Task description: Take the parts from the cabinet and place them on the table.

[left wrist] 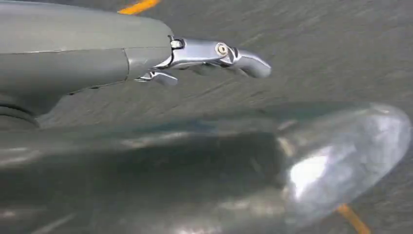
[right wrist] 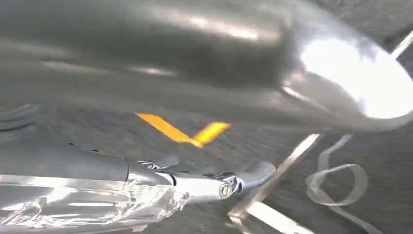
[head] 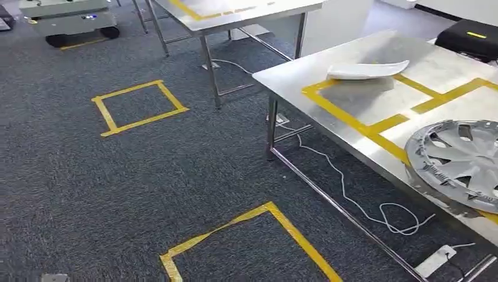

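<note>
A silver hubcap (head: 464,161) lies flat near the front right of the steel table (head: 293,73). Further back on the same table, a white curved part (head: 367,70) rests in a yellow-taped field. In the left wrist view my left hand (left wrist: 146,58) hangs over grey carpet with its fingers (left wrist: 243,61) stretched out straight and nothing in them. In the right wrist view my right hand (right wrist: 170,178) likewise hangs over the carpet. Its fingers (right wrist: 243,178) are extended and hold nothing.
Two yellow tape squares mark the carpet, one far left (head: 141,106) and one close in front (head: 252,247). A white cable (head: 352,200) and power strip (head: 434,261) lie under the table. A second steel table (head: 235,12), a grey wheeled cart (head: 70,20) and a black case (head: 470,35) stand further back.
</note>
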Controlling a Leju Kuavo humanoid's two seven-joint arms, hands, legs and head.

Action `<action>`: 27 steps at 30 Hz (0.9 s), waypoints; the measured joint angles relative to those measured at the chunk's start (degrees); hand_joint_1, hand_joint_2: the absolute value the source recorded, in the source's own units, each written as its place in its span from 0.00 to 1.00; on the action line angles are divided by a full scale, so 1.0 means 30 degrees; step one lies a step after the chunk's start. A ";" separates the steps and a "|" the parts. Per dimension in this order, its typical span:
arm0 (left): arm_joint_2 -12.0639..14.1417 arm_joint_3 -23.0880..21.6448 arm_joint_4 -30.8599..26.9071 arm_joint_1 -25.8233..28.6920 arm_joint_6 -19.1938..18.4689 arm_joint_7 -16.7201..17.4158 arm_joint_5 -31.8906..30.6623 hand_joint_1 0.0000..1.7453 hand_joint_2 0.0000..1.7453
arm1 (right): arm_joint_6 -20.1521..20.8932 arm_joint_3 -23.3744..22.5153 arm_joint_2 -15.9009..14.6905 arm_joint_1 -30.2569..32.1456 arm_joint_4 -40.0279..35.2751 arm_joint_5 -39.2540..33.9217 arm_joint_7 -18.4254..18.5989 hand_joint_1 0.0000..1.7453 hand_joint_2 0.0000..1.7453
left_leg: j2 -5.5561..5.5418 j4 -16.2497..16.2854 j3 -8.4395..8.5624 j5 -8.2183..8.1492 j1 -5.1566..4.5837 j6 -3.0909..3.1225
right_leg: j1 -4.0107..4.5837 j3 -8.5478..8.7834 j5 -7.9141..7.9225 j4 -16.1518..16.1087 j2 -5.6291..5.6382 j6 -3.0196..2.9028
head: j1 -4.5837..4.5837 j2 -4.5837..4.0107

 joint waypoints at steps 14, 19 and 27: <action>-0.2104 0.1650 -0.1456 0.1415 -0.1462 0.0291 -0.0619 0.00 0.00 | 0.1982 -0.0765 0.0000 -0.0895 -0.2694 0.0977 -0.2455 0.00 0.00 | 0.0968 -0.3363 0.4324 0.0414 0.0461 0.0544 | -0.0513 -0.3193 0.0002 0.2881 -0.0789 0.1554 | 0.0080 0.0000; -0.2308 0.0950 -0.1857 0.2020 -0.2204 -0.0620 -0.2192 0.00 0.00 | 0.2383 -0.0794 -0.0007 -0.1020 -0.3226 0.2040 -0.3168 0.00 0.00 | -0.0184 -0.3352 0.3913 0.0635 0.0163 0.0826 | -0.0381 -0.4358 -0.1087 0.6892 -0.0020 0.1369 | 0.0087 0.0000; -0.2409 0.0186 -0.2309 0.2507 -0.2146 -0.0874 -0.2578 0.00 0.00 | 0.2411 -0.0743 -0.0007 -0.1065 -0.3867 0.2222 -0.3328 0.00 0.00 | -0.1739 -0.3207 0.3922 0.0466 0.0105 0.0246 | -0.0449 -0.0426 -0.0432 0.0802 0.0953 0.0713 | 0.0087 0.0000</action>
